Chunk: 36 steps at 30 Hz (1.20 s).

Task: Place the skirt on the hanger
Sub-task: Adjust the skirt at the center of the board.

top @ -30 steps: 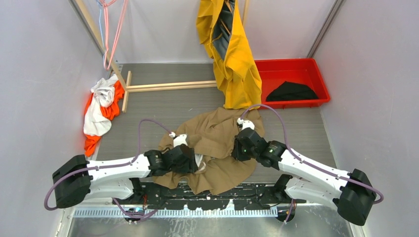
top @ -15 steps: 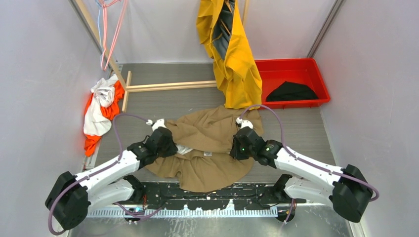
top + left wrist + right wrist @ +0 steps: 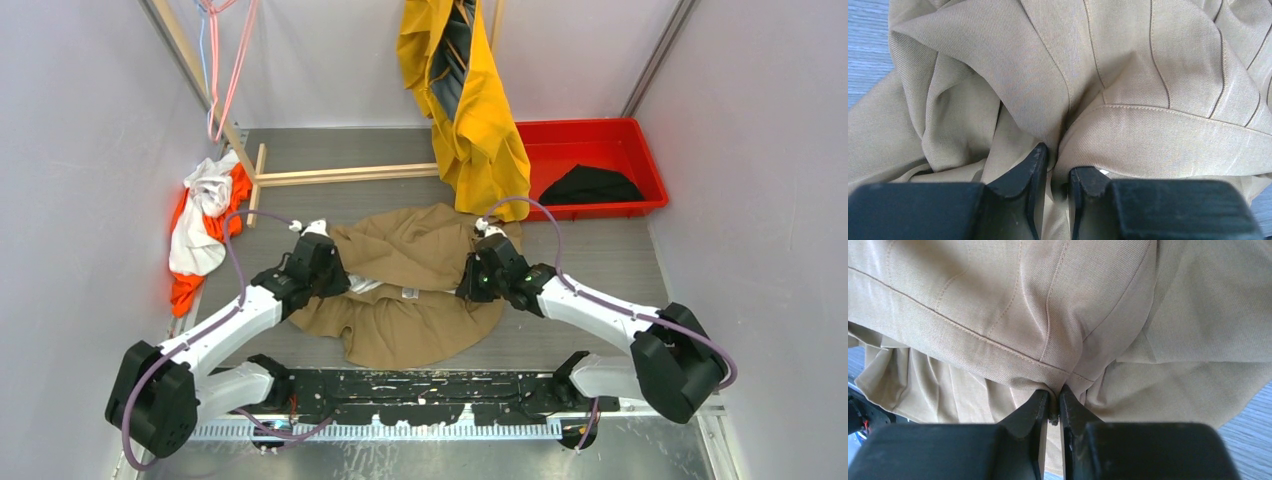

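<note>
As tan skirt [image 3: 410, 300] is lying crumpled on table [image 3: 600, 270] at centre of frame, both arms are gripping it. Left gripper [image 3: 1055, 160] is clamping fold at skirt's left edge. Right gripper [image 3: 1054, 397] is clamping stitched band at right edge. Farther up, orange-white cloth [image 3: 205, 225] is lying at left, yellow garment [image 3: 480, 120] is hanging top centre, and red bin [image 3: 645, 160] is holding black cloth [image 3: 590, 185] at upper right.

The grey wood-grain table [image 3: 620, 255] carries a crumpled tan skirt [image 3: 400, 330] near its middle. A red bin [image 3: 545, 165] sits at the far right corner. A bundle of orange-and-white cloth [image 3: 200, 235] lies at the left edge, just beside wooden sticks [image 3: 340, 176] lying flat across the far side.
</note>
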Each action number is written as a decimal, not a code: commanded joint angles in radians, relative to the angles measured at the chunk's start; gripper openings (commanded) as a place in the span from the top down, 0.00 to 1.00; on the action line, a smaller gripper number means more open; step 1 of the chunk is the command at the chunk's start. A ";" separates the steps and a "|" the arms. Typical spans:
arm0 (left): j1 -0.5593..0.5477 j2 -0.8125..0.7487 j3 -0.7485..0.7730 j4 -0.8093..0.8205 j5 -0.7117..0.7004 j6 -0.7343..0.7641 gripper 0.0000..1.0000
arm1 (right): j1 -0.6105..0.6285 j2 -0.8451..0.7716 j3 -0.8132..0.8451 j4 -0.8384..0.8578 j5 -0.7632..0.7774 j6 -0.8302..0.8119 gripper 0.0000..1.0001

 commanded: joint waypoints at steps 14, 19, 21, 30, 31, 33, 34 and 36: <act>-0.022 -0.131 0.088 -0.144 0.043 0.067 0.78 | -0.006 -0.344 0.041 -0.314 0.120 -0.044 0.80; -0.036 -0.100 0.077 -0.144 0.044 0.062 0.72 | -0.007 -0.351 0.002 -0.297 0.093 -0.016 0.79; -0.039 -0.093 0.065 -0.137 0.045 0.057 0.69 | -0.006 -0.338 -0.022 -0.256 0.078 -0.005 0.75; -0.103 -0.106 0.046 -0.141 0.062 0.021 0.60 | -0.005 -0.292 -0.078 -0.155 0.009 0.025 0.58; -0.117 -0.107 0.050 -0.148 0.066 0.014 0.59 | -0.005 -0.298 -0.064 -0.182 0.009 0.019 0.55; -0.165 -0.113 0.069 -0.179 0.057 0.002 0.57 | -0.005 -0.321 -0.030 -0.225 0.008 0.002 0.49; -0.187 -0.120 0.081 -0.198 0.039 -0.003 0.57 | -0.005 -0.337 -0.014 -0.248 0.008 -0.005 0.48; -0.218 -0.139 0.098 -0.235 0.012 -0.012 0.56 | -0.005 -0.362 0.024 -0.292 0.003 -0.023 0.46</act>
